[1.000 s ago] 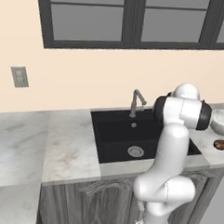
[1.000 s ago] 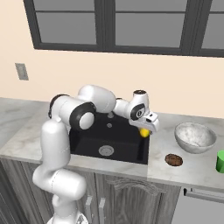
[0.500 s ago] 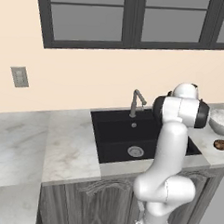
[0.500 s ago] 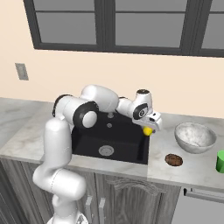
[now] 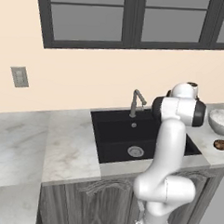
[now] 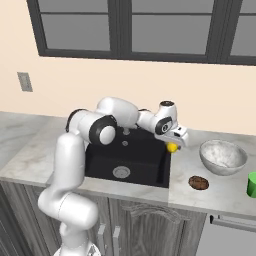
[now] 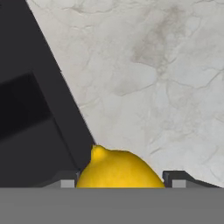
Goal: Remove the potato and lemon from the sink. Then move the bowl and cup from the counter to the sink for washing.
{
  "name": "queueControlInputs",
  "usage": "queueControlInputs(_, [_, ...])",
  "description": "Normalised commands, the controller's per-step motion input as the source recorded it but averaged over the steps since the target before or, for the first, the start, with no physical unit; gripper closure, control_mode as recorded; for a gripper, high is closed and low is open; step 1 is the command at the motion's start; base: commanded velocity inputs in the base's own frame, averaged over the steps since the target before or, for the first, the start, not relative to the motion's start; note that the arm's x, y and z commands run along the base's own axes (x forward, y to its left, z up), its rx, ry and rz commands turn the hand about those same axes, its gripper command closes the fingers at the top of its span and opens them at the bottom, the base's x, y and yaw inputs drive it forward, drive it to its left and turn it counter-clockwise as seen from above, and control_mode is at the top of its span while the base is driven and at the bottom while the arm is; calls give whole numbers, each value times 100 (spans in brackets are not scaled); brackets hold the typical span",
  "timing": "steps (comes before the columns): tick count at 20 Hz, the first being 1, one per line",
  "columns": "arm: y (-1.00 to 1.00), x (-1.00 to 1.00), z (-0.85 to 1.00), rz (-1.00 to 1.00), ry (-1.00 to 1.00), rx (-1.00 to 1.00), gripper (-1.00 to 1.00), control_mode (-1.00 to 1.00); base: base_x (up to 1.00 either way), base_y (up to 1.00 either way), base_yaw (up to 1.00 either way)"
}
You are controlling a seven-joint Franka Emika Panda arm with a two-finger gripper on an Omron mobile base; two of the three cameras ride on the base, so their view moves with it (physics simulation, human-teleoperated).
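Note:
My gripper [image 6: 174, 143] is shut on the yellow lemon [image 6: 172, 147] and holds it in the air above the right rim of the black sink [image 6: 102, 161]. In the hand view the lemon [image 7: 118, 169] sits between the two fingertips [image 7: 65, 180], with the sink's dark edge on the left and marble counter on the right. The brown potato [image 6: 198, 182] lies on the counter right of the sink, also seen as the potato [image 5: 220, 144]. Behind it stands the marbled bowl [image 6: 223, 156]. The green cup [image 6: 252, 185] stands at the far right edge.
A grey faucet [image 5: 136, 101] rises at the back of the sink, and a round metal drain [image 5: 135, 151] sits in the basin floor. Marble counter [image 5: 47, 143] stretches wide to the left of the sink. A wall and windows stand behind.
The gripper has carried the lemon to the right, from over the basin to above the sink's right rim. Potato, bowl and cup have not moved.

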Motion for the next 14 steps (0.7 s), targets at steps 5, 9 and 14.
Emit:
queueControlInputs(5, [-19,23,0,0,0,0,100,-100,0,0,0])
queueControlInputs(9, [-19,22,0,0,0,0,100,-100,0,0,0])
queueControlInputs(14, [-19,18,-5,0,0,0,100,-100,0,0,0])
